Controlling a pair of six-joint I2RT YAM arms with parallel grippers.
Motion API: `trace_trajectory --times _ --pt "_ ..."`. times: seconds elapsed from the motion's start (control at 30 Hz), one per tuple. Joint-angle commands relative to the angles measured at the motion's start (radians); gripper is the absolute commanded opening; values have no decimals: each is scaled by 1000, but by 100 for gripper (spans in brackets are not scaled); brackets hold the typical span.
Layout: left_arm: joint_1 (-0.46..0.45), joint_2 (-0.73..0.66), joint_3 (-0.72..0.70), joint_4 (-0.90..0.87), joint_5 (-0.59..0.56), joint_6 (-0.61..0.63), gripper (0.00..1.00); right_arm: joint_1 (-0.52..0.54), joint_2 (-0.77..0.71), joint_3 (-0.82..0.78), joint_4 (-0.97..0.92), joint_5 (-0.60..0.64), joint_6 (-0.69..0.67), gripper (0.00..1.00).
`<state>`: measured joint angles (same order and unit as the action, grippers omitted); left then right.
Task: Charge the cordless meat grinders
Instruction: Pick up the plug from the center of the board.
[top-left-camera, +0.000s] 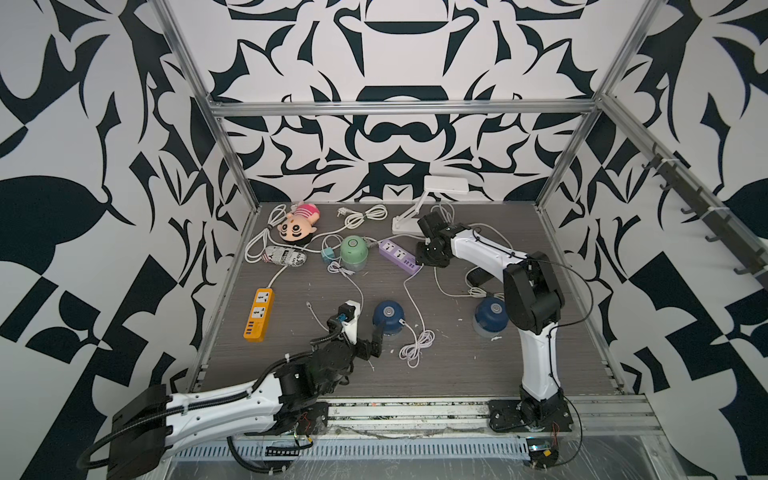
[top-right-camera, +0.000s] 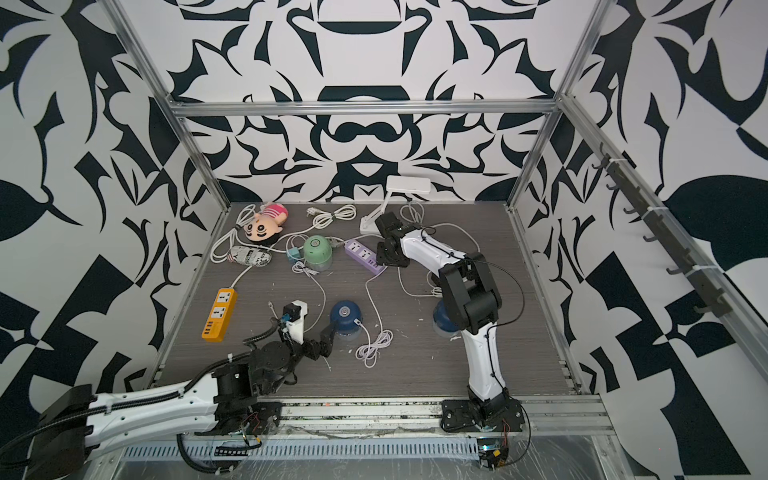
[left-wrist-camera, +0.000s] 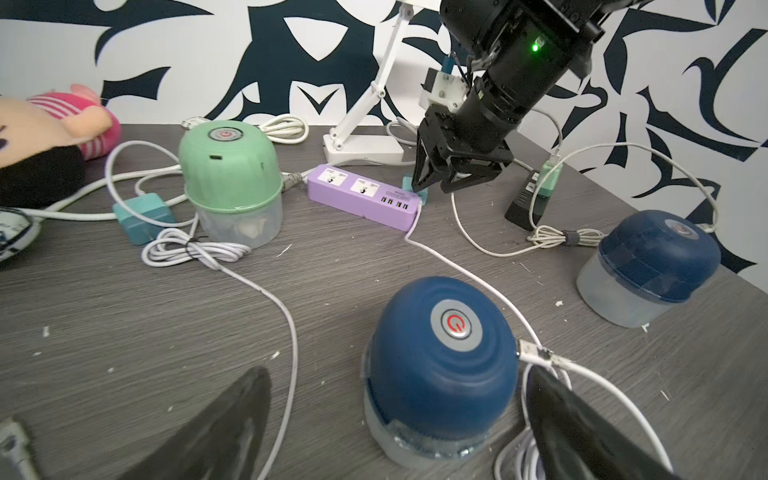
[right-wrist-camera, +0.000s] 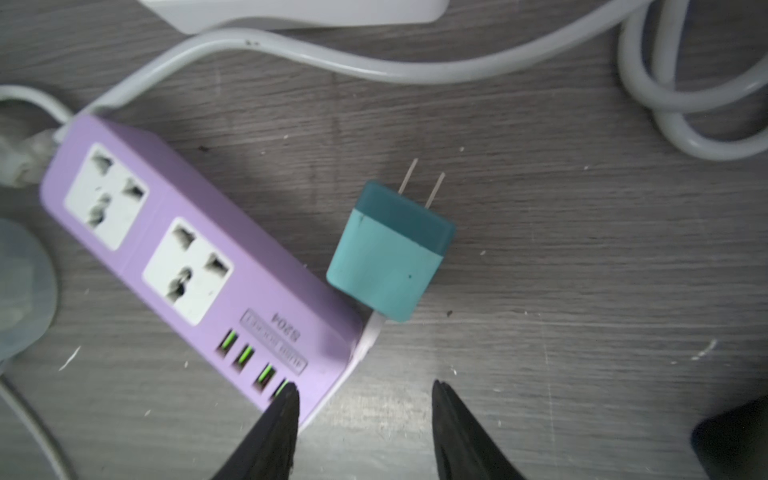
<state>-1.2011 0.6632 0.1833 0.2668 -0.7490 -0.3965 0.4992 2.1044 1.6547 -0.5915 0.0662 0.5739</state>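
The three cordless meat grinders stand upright on the table: a mint green one at the back, a navy one in the middle, and a second navy one beside the right arm. My left gripper is open, its fingers close to the middle navy grinder, which has a white cable plug in its side. My right gripper is open and empty above the purple power strip's end. A teal plug adapter lies loose beside it, prongs bare.
An orange power strip lies at the left. A plush doll, a printed pouch and a white desk lamp sit at the back. A black power strip holds a green adapter. White cable coils lie about.
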Motion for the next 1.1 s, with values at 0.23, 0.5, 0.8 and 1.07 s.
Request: trace_trajectory --times 0.23,0.5,0.8,1.07 --pt "-3 -74 83 -287 -10 -38 99 3 42 118 25 164 150 65" --pt "-3 -5 78 -214 23 -24 100 3 116 214 -40 221 222 66" --pt "-3 -101 41 -245 19 -28 100 3 172 248 -61 239 261 63" --pt "-3 -207 44 -330 -1 -52 99 3 183 221 -43 244 277 58"
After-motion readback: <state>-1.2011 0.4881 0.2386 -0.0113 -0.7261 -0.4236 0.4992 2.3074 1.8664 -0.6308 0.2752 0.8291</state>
